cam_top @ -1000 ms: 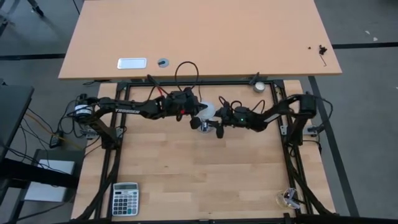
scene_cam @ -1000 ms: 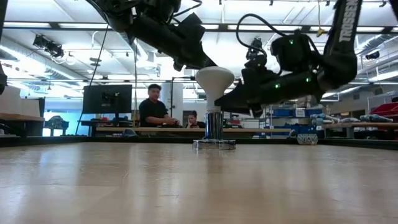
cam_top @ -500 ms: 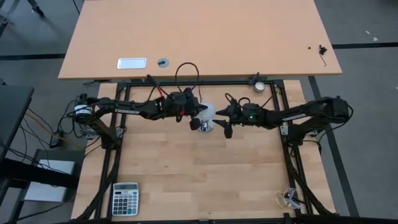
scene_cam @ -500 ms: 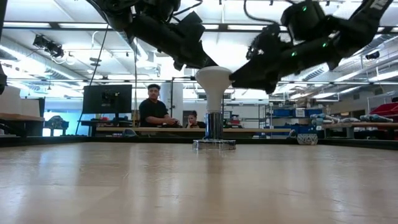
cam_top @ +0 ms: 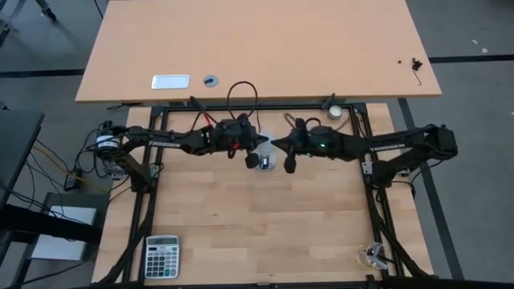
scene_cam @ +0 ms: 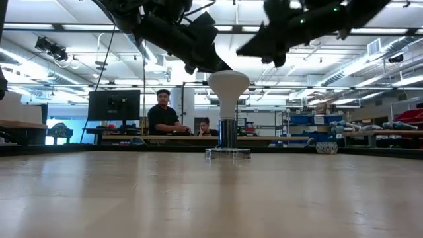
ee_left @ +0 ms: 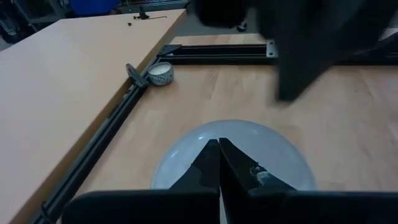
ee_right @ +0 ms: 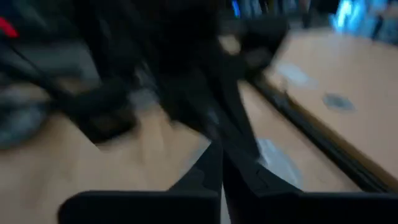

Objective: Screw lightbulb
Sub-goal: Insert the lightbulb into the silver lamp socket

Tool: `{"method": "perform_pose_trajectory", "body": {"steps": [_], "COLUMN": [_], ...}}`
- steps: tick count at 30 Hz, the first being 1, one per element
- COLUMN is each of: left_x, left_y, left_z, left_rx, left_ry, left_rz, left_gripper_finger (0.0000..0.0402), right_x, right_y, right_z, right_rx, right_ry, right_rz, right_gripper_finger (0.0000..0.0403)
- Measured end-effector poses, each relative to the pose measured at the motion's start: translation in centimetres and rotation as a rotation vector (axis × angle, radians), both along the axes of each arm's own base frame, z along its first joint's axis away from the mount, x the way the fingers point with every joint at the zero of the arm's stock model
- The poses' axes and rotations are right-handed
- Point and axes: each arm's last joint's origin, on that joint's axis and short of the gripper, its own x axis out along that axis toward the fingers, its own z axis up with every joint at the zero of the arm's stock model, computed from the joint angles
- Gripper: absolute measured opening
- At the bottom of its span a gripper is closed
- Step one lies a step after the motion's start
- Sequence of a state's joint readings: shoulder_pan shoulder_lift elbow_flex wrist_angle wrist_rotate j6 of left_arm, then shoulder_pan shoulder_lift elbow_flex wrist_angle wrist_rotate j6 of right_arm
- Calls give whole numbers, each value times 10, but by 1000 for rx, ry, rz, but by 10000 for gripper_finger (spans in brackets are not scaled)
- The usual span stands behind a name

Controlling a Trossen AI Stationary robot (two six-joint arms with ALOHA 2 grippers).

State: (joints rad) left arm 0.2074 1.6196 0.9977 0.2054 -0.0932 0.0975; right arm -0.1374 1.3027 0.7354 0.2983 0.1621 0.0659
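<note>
Overhead, pale wood worktop (cam_top: 241, 233); calculator (cam_top: 162, 256) at near left corner; two people seated beyond. Lightbulb (scene_cam: 229, 86) near far edge, axis vertical, dome up, in metal socket (scene_cam: 227, 153). Left gripper (scene_cam: 210, 65) and right gripper (scene_cam: 248, 49) closed, empty, above dome.

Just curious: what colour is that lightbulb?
White, frosted lightbulb; the low view shows it best.

Right wrist view is motion-smeared; only large shapes beyond the right end effector (ee_right: 219, 163) can be identified there. Lightbulb (cam_top: 264, 144) is largely covered by both arms in high view. Both arms are cropped by the top edge in low view. Lightbulb's base is hidden in left wrist view.
</note>
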Motion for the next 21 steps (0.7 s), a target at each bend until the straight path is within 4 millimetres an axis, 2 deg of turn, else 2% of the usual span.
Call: {"method": "perform_pose_trajectory", "body": {"steps": [5, 7, 14, 21], "left_x": [0, 0, -1, -9], "left_y": [0, 0, 0, -1], "left_z": [0, 0, 1, 14], "left_rx": [2, 2, 9, 37], "left_ry": [-4, -3, 1, -17], "left_rz": [2, 3, 16, 8], "left_gripper_finger": [0, 0, 0, 0], "right_x": [17, 21, 30, 31], "right_y": [-9, -10, -11, -11], "right_z": [6, 0, -2, -3], "right_rx": [20, 28, 36, 48], "right_ry": [146, 207, 221, 220], "right_rz": [-65, -71, -78, -73], "right_gripper_finger": [19, 21, 6, 10]}}
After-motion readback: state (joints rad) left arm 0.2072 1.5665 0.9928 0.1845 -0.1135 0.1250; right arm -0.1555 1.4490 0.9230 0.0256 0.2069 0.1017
